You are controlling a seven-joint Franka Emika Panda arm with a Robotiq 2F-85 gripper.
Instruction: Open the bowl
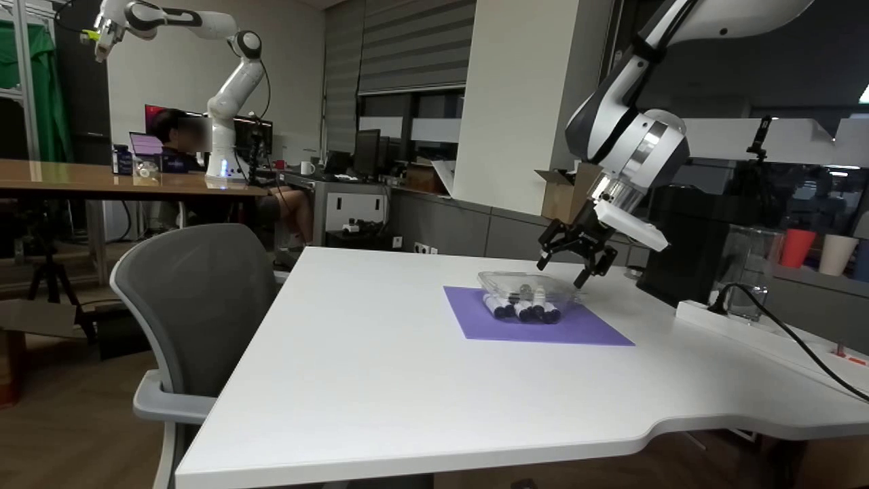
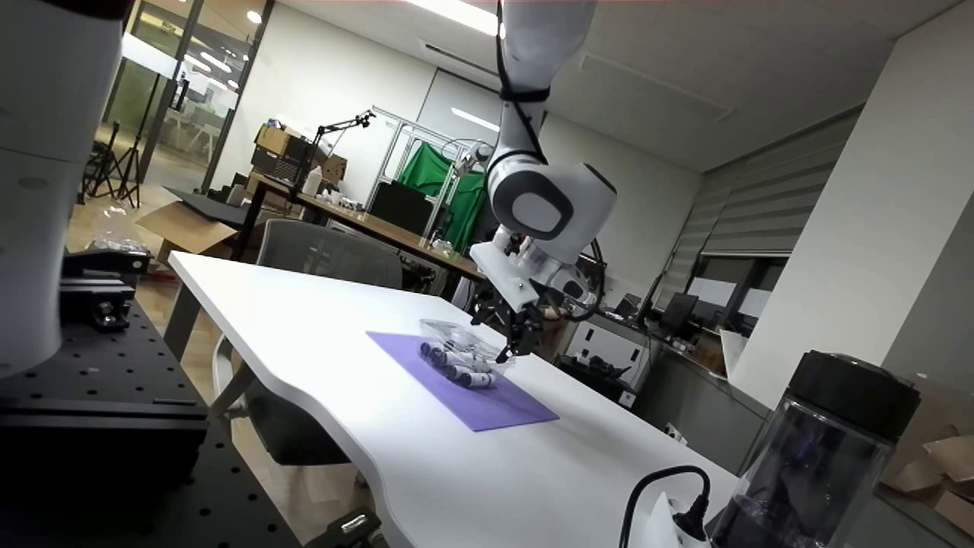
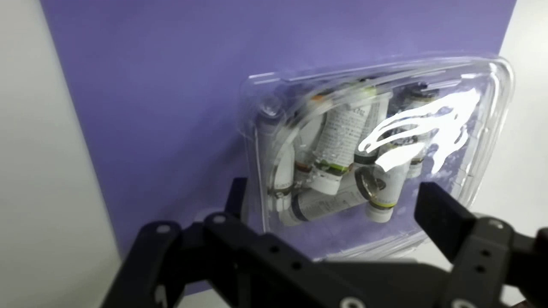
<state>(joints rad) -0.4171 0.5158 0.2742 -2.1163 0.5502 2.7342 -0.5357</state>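
Clear plastic bowl (image 1: 516,278) on purple mat (image 1: 587,329), gripper (image 1: 561,273) spread above it

Bowl sits low and flat on the mat, closer to the far edge of the counter (image 1: 380,394) than to the near edge in an exterior view, well in from the far left corner. In the wrist view its rim crosses the mat's border on the right. Plastic and hard glare run over the top, so the lid (image 3: 449,124) looks on. White tubes (image 3: 342,132) lie jumbled inside, some with yellow or green bands

Tool state: fingers (image 3: 443,222) wide apart, angled down. In the wrist view one sits just outside the bowl's left wall, the other overlaps its lower right part. Contact with the plastic: can't tell from these angles. In both exterior views the gripper hangs tilted from the white arm (image 2: 540,213) over the bowl's right-hand part

Surroundings: white power strip (image 1: 747,331) by the counter's right edge in an exterior view, black plug (image 1: 717,304) in it. Clear bottle (image 2: 803,464) with a black top stands near the strip. Grey chair (image 1: 204,305) at the left edge. Red cup (image 1: 798,248) and beige cup (image 1: 837,255) side by side past the right edge. Second white robot arm (image 1: 234,88) on a brown table (image 1: 102,178) beyond the chair
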